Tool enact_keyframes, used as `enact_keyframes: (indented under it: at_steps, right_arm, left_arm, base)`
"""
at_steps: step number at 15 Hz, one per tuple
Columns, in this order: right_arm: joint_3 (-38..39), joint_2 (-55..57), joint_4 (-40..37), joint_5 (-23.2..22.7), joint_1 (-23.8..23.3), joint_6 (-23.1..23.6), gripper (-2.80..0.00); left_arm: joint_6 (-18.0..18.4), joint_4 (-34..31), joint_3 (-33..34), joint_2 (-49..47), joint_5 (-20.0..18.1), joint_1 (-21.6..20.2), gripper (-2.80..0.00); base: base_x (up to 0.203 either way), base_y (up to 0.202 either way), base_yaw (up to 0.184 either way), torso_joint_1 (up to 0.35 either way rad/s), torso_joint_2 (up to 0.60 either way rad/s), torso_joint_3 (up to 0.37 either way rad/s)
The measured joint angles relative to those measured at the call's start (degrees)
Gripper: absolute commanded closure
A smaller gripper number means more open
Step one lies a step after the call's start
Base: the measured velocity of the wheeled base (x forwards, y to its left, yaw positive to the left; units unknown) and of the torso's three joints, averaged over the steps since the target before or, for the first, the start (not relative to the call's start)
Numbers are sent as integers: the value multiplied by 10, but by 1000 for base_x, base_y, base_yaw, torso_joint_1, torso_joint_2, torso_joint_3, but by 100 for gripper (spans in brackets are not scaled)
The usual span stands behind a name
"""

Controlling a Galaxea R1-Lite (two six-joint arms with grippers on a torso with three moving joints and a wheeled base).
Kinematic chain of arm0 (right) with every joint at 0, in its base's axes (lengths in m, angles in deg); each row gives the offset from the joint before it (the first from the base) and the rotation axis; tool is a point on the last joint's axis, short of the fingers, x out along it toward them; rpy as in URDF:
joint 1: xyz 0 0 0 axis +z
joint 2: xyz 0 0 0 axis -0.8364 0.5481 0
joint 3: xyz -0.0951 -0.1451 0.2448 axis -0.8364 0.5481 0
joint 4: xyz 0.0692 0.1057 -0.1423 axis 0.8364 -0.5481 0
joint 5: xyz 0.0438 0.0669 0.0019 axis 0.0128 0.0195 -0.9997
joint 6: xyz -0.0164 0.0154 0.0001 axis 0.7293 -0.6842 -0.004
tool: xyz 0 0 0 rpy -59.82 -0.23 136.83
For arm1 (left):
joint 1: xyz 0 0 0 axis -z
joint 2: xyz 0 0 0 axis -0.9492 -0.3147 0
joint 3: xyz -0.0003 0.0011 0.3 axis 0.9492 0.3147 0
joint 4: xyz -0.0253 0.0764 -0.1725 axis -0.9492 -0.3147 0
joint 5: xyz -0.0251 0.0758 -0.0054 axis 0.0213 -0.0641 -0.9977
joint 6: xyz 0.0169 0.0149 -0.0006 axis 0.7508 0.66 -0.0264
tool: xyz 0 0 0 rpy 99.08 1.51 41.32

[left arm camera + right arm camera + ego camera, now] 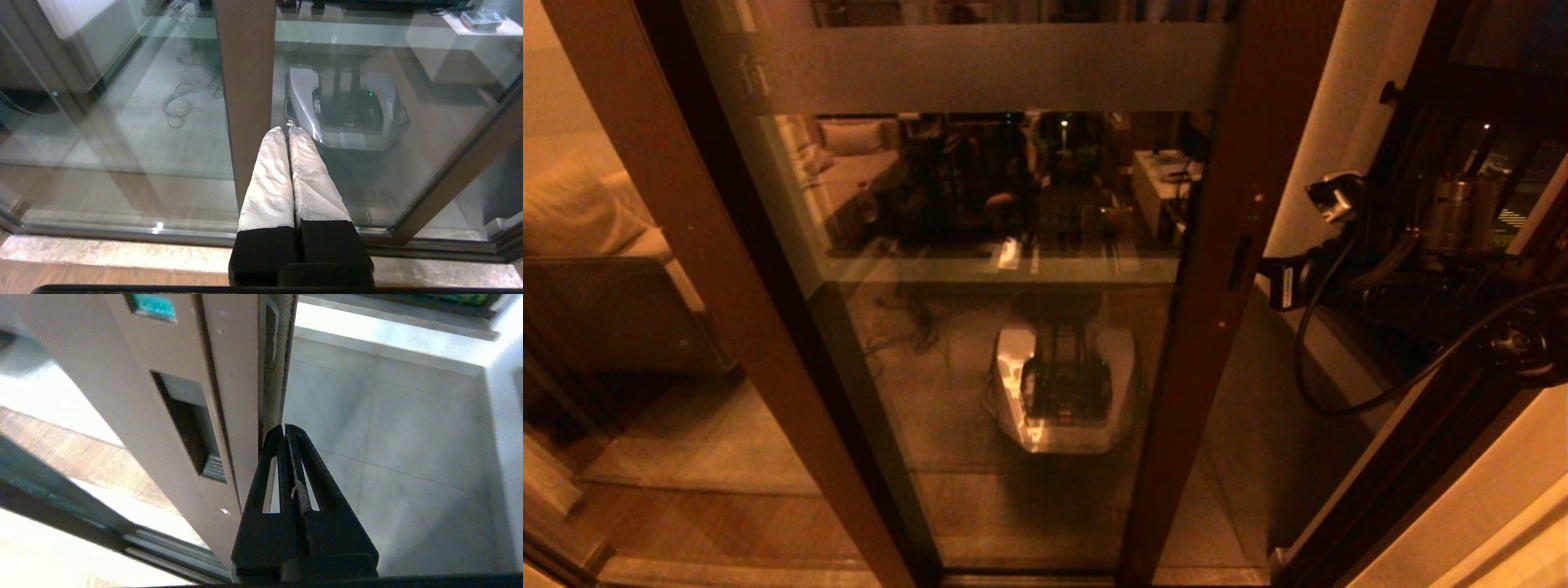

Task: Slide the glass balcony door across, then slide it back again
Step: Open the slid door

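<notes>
The glass balcony door (1013, 343) fills the middle of the head view, with a frosted band (980, 69) near its top and a dark brown frame. A slim recessed handle (1240, 261) sits in its right stile (1201, 351). My right gripper (1264, 278) is shut, and its black tips (284, 426) rest against the door's outer edge (273, 375), just beside the recessed handle (192, 424). My left gripper (286, 128) is out of the head view. It is shut on nothing and points at a brown stile (245, 81) and the glass.
A gap right of the stile shows balcony floor tiles (388, 437). The dark door jamb (1405, 490) stands at the far right, and a black cable (1339, 392) loops from my right arm. A sofa (588, 245) lies behind the left glass. The floor track (122, 234) runs below.
</notes>
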Motion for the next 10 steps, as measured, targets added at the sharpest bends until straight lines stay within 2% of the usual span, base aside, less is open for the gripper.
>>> enact_keyframes:
  at_steps: [6, 10]
  right_arm:
    - [-1, 1, 1, 1, 22, -1, 0]
    - [-5, 5, 0, 29, 43, -2, 0]
  left_arm:
    - [0, 0, 0, 0, 0, 0, 0]
    - [0, 0, 0, 0, 0, 0, 0]
  base:
    - [0, 0, 0, 0, 0, 0]
    - [0, 0, 0, 0, 0, 0]
